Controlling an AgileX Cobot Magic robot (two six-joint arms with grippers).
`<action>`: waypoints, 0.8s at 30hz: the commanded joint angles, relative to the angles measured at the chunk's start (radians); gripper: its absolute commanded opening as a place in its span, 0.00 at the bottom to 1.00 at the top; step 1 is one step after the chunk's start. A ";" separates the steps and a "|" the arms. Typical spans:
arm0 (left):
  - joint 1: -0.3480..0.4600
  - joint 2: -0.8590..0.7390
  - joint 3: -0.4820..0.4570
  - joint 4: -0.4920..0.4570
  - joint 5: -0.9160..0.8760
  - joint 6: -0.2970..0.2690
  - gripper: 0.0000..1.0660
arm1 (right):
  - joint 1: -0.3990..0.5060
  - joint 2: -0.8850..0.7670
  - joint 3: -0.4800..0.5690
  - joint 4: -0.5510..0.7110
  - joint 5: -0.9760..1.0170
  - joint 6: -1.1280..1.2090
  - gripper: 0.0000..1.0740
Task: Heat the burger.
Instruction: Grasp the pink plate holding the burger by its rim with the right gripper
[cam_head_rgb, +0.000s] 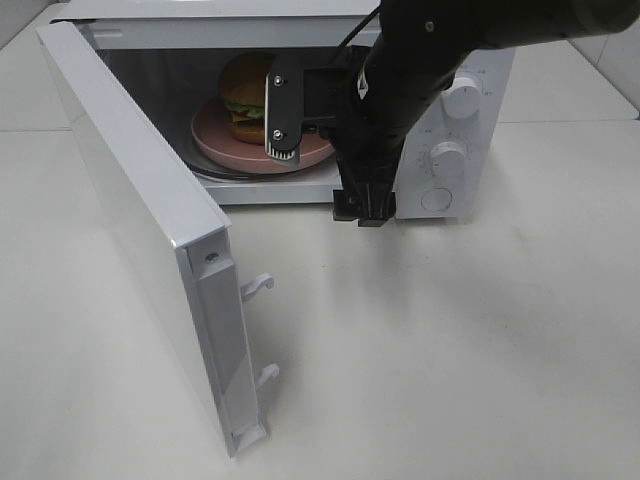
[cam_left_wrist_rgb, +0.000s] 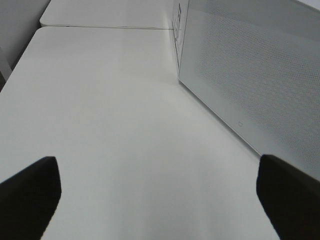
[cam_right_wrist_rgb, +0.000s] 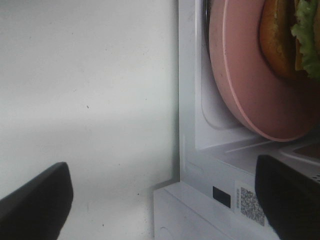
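Arm hides burger (cam_head_rgb: 243, 90) partly

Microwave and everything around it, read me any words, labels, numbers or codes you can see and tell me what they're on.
No text can be read.
QR code sticker on the microwave front frame: a code pattern only, too blurred to scan.
Markings around the upper dial and lower dial: too small to read.

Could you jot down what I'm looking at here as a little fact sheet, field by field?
Setting: white table
Appliance: white microwave, two dials
Door: microwave door swung wide open
Inside: burger on a pink plate
Right gripper: open, empty, in front of the microwave opening
Left gripper: open, empty, over bare table beside the door
Not yet done: door not shut
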 joint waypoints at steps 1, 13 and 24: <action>0.000 -0.022 0.003 -0.005 -0.006 0.002 0.94 | 0.002 0.033 -0.029 -0.007 -0.007 0.011 0.87; 0.000 -0.022 0.003 -0.005 -0.006 0.002 0.94 | 0.002 0.190 -0.211 -0.007 -0.005 0.015 0.85; 0.000 -0.022 0.003 -0.005 -0.006 0.002 0.94 | -0.012 0.305 -0.332 0.018 -0.007 0.014 0.83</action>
